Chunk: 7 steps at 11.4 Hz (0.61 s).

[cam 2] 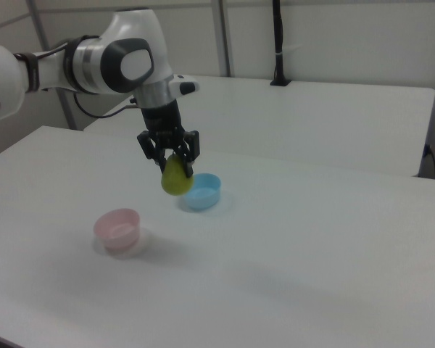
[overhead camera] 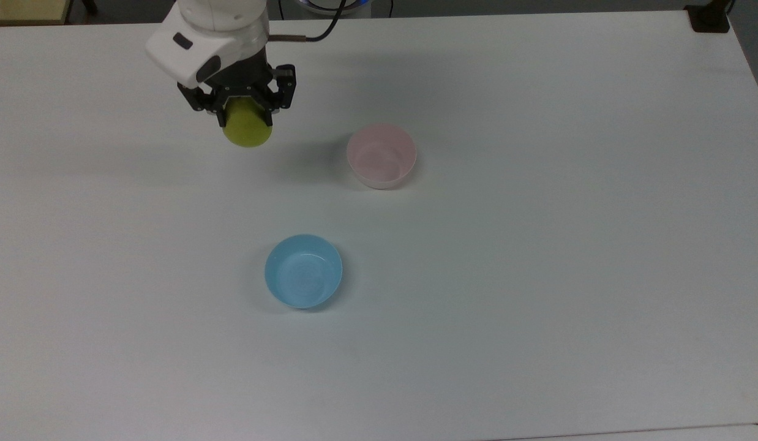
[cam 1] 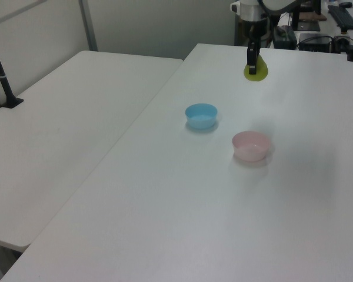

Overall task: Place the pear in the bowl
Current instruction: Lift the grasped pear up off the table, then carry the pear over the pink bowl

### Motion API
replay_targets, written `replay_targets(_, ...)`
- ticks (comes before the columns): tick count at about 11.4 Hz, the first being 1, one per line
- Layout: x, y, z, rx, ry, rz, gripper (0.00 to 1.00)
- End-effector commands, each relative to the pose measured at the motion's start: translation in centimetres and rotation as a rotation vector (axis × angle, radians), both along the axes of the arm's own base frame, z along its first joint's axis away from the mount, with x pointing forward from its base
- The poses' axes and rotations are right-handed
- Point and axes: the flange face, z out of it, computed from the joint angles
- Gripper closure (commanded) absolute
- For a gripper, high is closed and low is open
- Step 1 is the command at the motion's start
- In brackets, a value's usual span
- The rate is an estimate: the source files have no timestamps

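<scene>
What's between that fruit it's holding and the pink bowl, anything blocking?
Nothing visible. The gripper holds the pear in the air, and bare table lies between it and the pink bowl. The blue bowl sits off to one side.

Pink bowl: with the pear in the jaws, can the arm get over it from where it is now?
Probably yes. The gripper holds the pear lifted off the table, and nothing stands between it and the pink bowl. The blue bowl sits off that path.
</scene>
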Motion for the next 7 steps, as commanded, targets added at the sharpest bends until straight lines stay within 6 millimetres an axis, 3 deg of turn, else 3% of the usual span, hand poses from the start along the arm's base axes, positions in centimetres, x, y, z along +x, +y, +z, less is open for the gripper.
replay_targets(1, -1.4, 4.3, 2.0, 0.001, -0.013, -0.052, 0.77)
replay_targets(7, -3.9, 16.1, 1.0, 0.0, -0.011, -0.054, 0.76)
